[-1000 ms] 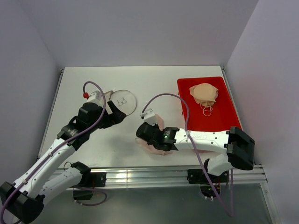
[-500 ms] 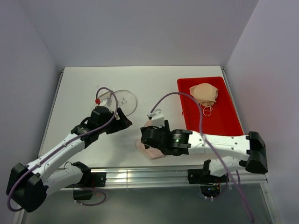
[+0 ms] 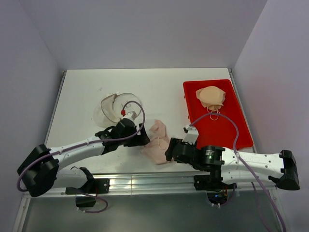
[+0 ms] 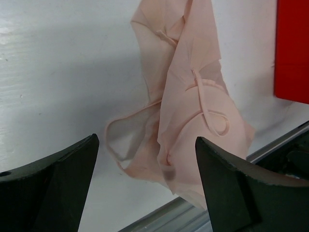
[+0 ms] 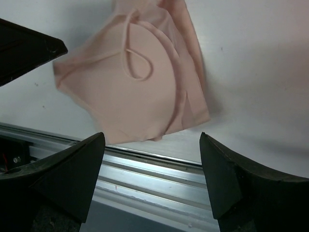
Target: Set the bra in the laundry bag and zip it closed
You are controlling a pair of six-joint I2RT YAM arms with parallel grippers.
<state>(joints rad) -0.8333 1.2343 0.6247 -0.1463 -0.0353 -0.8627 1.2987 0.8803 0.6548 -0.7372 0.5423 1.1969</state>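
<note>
The pale pinkish-beige soft fabric bra point(image 3: 157, 142) lies crumpled on the white table point(image 3: 159, 87), low in the middle of the top view and close to the near edge. Nothing holds it.

Its long axis runs roughly up and down that frame, one end toward the near edge and the other pointing away from it. The left gripper point(image 3: 143, 138) sits just beside its left flank. The right gripper point(image 3: 170, 150) sits just beside its lower right. So the two arms face each other across the short width of the bra.

Both grippers stand wide apart and empty. In each wrist view the fabric lies beyond the fingertips rather than between them. We cannot tell which arm is nearer, since both are right at the cloth.

The white round translucent mesh laundry bag point(image 3: 115, 107) lies up and to the left of the bra, past the left arm's wrist. We judge that the carry must go up-left, which favours the left arm. We cannot tell from here whether the bag's mouth gapes.
</note>
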